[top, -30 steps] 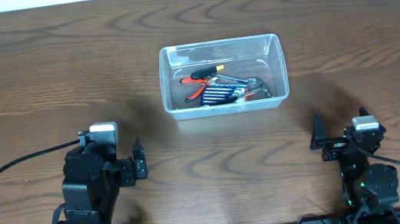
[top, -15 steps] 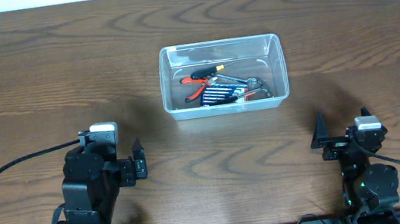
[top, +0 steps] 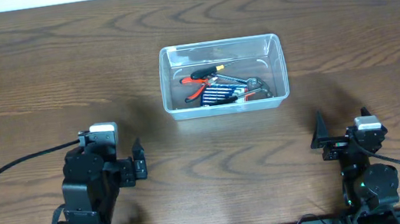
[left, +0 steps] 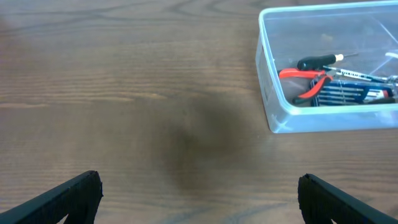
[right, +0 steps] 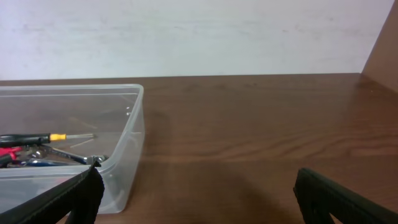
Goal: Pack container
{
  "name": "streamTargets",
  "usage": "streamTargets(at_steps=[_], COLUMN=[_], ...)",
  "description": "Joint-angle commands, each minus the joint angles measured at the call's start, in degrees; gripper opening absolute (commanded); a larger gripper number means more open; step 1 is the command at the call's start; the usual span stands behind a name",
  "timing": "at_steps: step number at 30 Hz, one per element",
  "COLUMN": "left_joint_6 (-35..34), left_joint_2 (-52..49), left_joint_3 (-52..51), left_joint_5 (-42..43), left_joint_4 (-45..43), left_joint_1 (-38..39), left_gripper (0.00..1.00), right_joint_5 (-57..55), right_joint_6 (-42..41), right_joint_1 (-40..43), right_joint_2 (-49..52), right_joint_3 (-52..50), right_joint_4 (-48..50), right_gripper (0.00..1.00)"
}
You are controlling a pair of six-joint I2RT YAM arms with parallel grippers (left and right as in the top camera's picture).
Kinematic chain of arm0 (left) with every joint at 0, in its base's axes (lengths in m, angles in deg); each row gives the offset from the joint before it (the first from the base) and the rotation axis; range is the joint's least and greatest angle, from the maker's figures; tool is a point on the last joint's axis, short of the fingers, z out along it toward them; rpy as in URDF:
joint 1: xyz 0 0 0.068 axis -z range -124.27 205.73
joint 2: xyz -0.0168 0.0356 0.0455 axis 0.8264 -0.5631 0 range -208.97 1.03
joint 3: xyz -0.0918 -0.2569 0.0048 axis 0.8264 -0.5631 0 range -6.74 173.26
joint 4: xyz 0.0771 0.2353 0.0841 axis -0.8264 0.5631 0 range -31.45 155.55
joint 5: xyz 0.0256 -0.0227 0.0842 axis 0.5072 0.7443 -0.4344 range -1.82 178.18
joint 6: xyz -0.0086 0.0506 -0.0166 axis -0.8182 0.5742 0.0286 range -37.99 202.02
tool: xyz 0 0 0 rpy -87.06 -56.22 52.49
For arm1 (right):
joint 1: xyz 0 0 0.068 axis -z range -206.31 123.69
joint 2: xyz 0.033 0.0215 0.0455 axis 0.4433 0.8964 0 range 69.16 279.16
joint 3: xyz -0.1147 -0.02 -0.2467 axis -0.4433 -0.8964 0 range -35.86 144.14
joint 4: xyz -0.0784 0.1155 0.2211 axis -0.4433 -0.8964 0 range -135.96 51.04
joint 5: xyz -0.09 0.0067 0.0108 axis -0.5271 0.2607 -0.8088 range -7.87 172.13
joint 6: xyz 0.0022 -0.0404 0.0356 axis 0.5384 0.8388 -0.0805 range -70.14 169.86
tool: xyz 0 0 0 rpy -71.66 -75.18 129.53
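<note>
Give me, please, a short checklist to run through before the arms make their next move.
1. Left tool open, holding nothing: ok.
2. Right tool open, holding nothing: ok.
3. Both tools apart from the container: ok.
4. Container upright on the table: ok.
5. Red-handled pliers, screwdriver and blue case inside the container: ok.
6. Every item packed: cannot tell; the arms hide some of the table.

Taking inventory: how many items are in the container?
5 visible in the container: red pliers left, black screwdriver behind them, blue case centre, dark-handled tool across its front, metal piece right; others may hide underneath.
</note>
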Motion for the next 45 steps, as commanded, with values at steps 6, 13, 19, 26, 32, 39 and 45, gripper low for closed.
streamTargets(at_steps=[6, 13, 19, 26, 32, 39, 45], left_joint_6=[-0.74, 1.88, 6.29, 7.28, 7.82, 4.96, -4.39], left_joint_2=[18.32, 31.71, 31.45, 31.71, 31.71, 31.74, 31.74], left_joint_3=[-1.22, -9.62, -21.03, -34.01, -38.80, -38.80, -38.80], left_joint_5=[0.42, 0.37, 0.37, -0.26, 0.87, 4.61, 4.59], left_joint_4=[10.67, 6.69, -16.61, -37.51, -40.54, -34.05, -34.05], left_joint_1=[-2.56, -2.56, -2.67, -2.67, -2.67, -2.67, -2.67], left_gripper=[0.98, 0.98, 0.99, 0.98, 0.98, 0.98, 0.98], right_joint_5=[-0.79, -0.79, -0.79, -0.81, -0.79, -0.79, -0.79], right_joint_6=[-1.03, -1.03, -1.03, -1.03, -1.03, -1.03, -1.03], right_joint_1=[-0.55, -0.55, -0.55, -0.55, -0.55, -0.55, -0.55], right_joint_2=[-0.44, -0.44, -0.44, -0.44, -0.44, -0.44, -0.44], right_joint_3=[-0.20, -0.20, -0.20, -0.20, -0.20, -0.20, -0.20], right_joint_4=[-0.04, -0.04, -0.04, -0.04, -0.04, -0.04, -0.04], right_gripper=[0.99, 0.99, 0.99, 0.99, 0.99, 0.99, 0.99])
